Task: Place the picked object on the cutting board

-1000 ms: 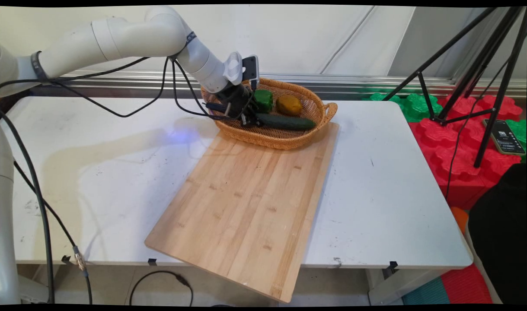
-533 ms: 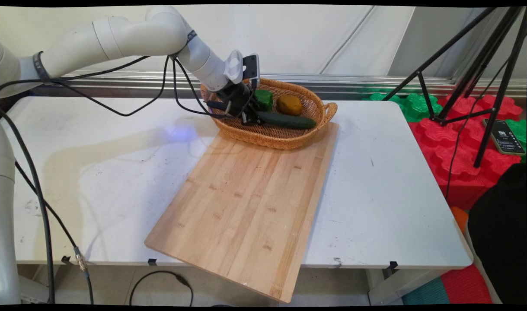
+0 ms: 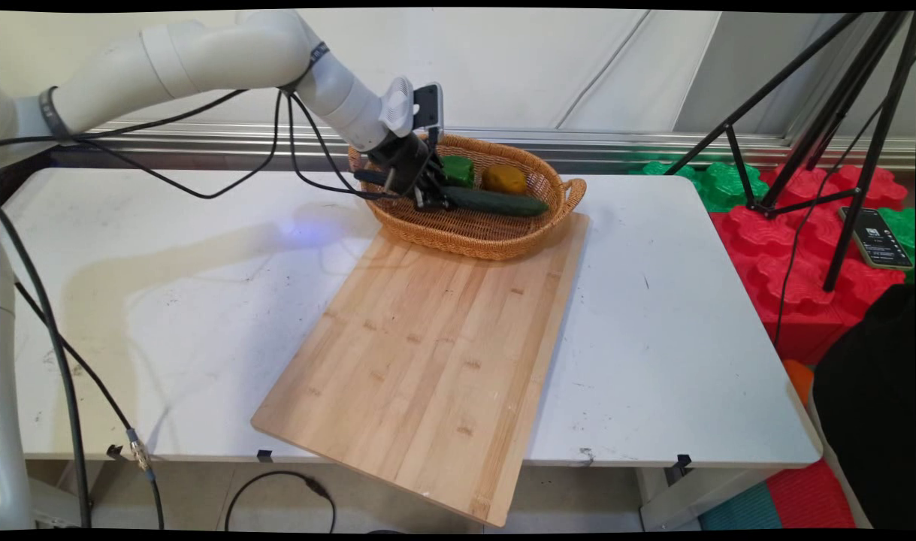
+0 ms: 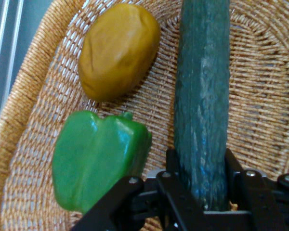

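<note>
Black two-finger gripper (image 3: pixel 427 201) (image 4: pixel 202 192) reaching into the left end of a wicker basket (image 3: pixel 495 237) (image 4: pixel 19 125), clenched on the near end of a dark green cucumber (image 3: pixel 495 202) (image 4: pixel 202 96). Cucumber seated between the two fingers (image 4: pixel 171 168), one finger pressed against each flank in the hand view, with the rest of its length running straight out from the gripper over the woven floor. In the main view, cucumber lying roughly level, stretching from the gripper toward the basket's right handle; contact between its far end and the weave not determinable. Green bell pepper (image 3: pixel 458 170) (image 4: pixel 96 159) on the basket floor just beside the gripper, on the wall side of the cucumber. Yellow-brown potato (image 3: pixel 503 179) (image 4: pixel 118 48) next to the pepper, farther from the gripper, likewise behind the cucumber and apart from it. Basket set on the far end of a bamboo cutting board (image 3: pixel 427 361), the board placed diagonally on the white table (image 3: pixel 164 300), its near corner overhanging the table's front edge. Black cables draped from the white arm (image 3: pixel 202 52) above the table's left half. Black tripod (image 3: pixel 826 113) standing off the table's right side, over red and green foam tiles (image 3: pixel 788 248), with a phone (image 3: pixel 876 237) lying on the tiles beside one leg.
</note>
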